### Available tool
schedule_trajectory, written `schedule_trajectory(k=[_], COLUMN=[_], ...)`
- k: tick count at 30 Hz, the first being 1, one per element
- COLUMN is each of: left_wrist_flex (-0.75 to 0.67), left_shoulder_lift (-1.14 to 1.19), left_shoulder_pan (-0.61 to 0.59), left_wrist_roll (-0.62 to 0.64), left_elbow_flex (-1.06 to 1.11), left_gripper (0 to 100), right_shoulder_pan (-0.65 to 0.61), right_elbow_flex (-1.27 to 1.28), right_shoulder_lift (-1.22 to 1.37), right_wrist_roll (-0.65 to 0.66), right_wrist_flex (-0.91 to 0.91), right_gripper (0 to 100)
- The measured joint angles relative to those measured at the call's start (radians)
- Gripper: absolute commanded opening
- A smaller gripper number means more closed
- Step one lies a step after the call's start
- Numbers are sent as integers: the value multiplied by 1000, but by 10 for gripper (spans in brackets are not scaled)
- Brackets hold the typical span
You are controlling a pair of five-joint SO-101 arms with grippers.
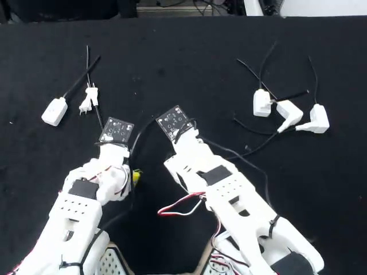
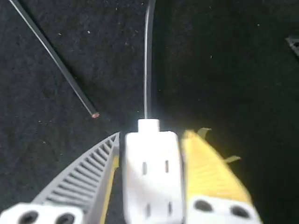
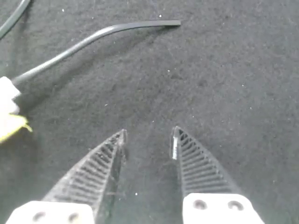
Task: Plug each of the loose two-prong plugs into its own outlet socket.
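Left wrist view: left tool [image 2: 154, 135] clamps socket [image 2: 152, 172]; right tool [image 3: 149, 133] parted.

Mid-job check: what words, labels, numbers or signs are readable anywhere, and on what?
None can be read. The outlet socket in the left gripper shows plain white plastic with slots, no print. The loose plug and the other white pieces in the high view are too small to show markings.

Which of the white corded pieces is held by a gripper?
The slotted socket clamped in the left gripper; the rest lie loose on the black table.
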Motion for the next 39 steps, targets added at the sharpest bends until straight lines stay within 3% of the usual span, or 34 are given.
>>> schedule_trajectory(k=[8, 12, 17, 22, 26, 32, 39], left_wrist_flex=[232, 316, 302, 180, 137, 153, 169], left_shoulder_lift=[0, 0, 0, 0, -2, -2, -2], left_shoulder_pan=[-153, -293, -365, -364, -295, -57, 133], left_wrist_roll=[-9, -130, -278, -288, -209, -69, -43], left_elbow_flex=[-218, -275, -190, -37, -14, -15, -15], left_gripper=[264, 264, 264, 264, 264, 264, 264], right_shoulder_pan=[0, 0, 0, 0, 31, 155, 209], right_elbow_flex=[0, 0, 0, 0, 0, 0, 0], right_shoulder_lift=[0, 0, 0, 0, 0, 0, 0], right_wrist_roll=[0, 0, 0, 0, 0, -78, -114], right_wrist_flex=[0, 0, 0, 0, 0, 0, 0], right_gripper=[142, 142, 142, 142, 142, 142, 142])
